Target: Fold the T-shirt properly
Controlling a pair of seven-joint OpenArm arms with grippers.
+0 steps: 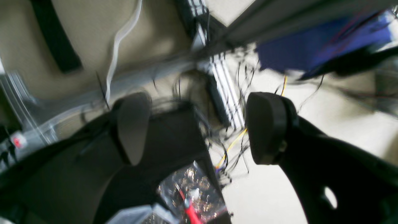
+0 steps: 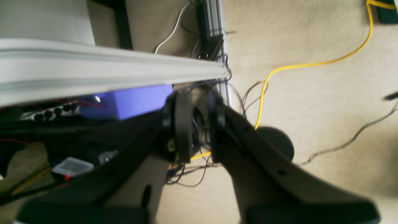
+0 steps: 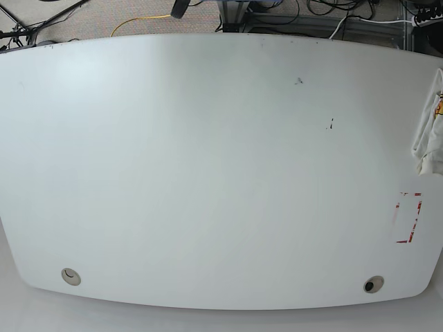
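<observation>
A crumpled white T-shirt [image 3: 430, 135] lies at the far right edge of the white table [image 3: 208, 173], partly out of frame. The left gripper [image 1: 199, 130] hangs with jaws wide apart over floor cables, holding nothing. The right gripper [image 2: 199, 124] has its jaws nearly together and empty, beside a yellow cable [image 2: 311, 65].

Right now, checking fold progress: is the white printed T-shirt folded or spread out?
Neither: white printed T-shirt lies bunched at the white table's right edge, mostly out of frame.

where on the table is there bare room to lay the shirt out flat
Nearly the whole white table is bare, from the left edge across the middle to the red tape marks near the right edge. The only crowded spot is that right edge, where the bunched T-shirt hangs partly out of view.
</observation>
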